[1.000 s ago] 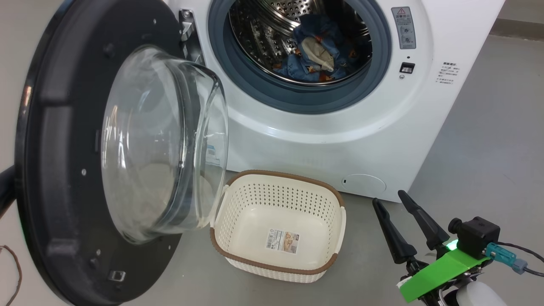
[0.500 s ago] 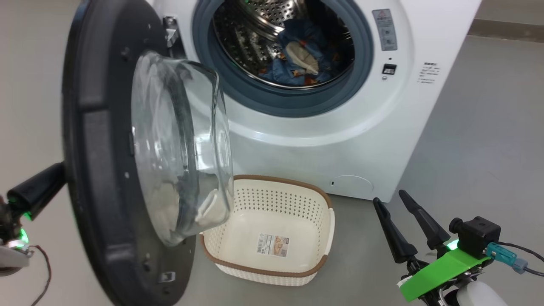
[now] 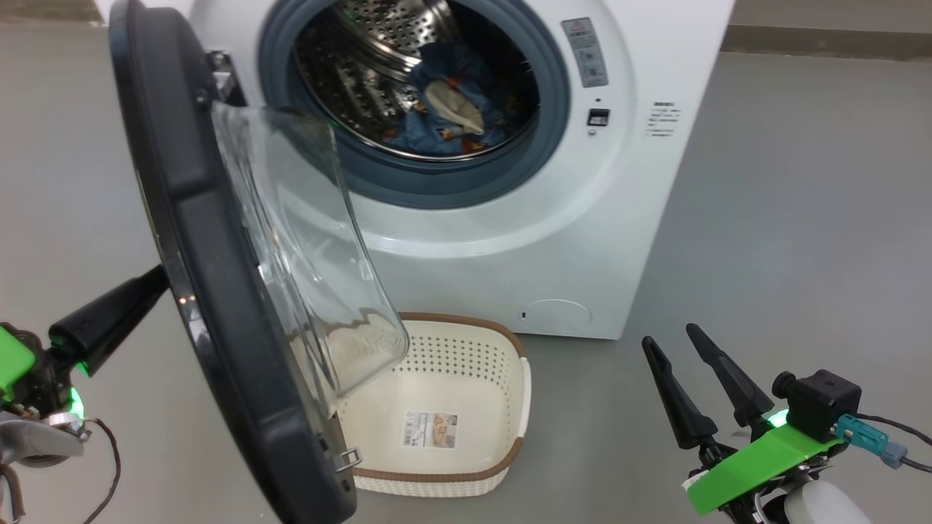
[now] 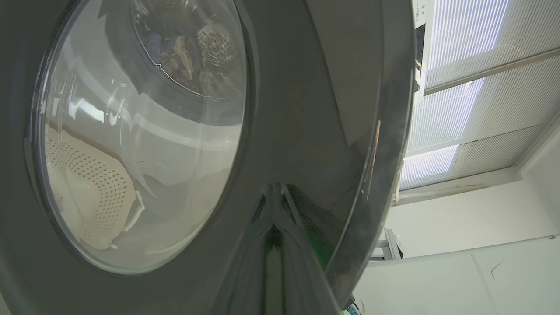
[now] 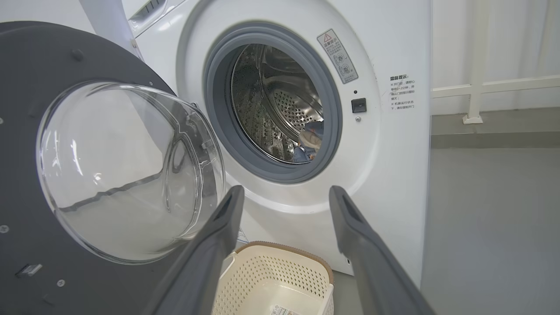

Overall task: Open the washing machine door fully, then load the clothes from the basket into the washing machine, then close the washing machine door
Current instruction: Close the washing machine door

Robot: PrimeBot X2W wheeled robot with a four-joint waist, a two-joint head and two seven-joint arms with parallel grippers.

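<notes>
The white washing machine [image 3: 655, 182] stands with its drum showing, and the blue and cream clothes [image 3: 445, 109] lie inside it. The black washing machine door [image 3: 196, 218] stands about half swung, edge-on to me, its glass bowl [image 3: 306, 240] hanging over the empty basket [image 3: 502, 340]. My left gripper [image 3: 162, 279] is shut, its tip against the door's outer face [image 4: 306, 109]; the shut fingers [image 4: 273, 245] meet their own reflection there. Down at the right my right gripper [image 3: 676, 340] is open and holds nothing, and between its fingers [image 5: 227, 210] I see the drum, the clothes [image 5: 311, 136] and the basket [image 5: 284, 271].
Grey floor [image 3: 801, 218] spreads wide to the machine's right. A thin brown cable [image 3: 109, 458] hangs by my left wrist. A white railing [image 5: 494, 85] runs along the wall behind the machine. The basket sits right under the door's swing.
The door has swung toward the machine, from facing me to nearly edge-on, with my left gripper following behind it. The head camera has shifted too. My right gripper has moved a little.
</notes>
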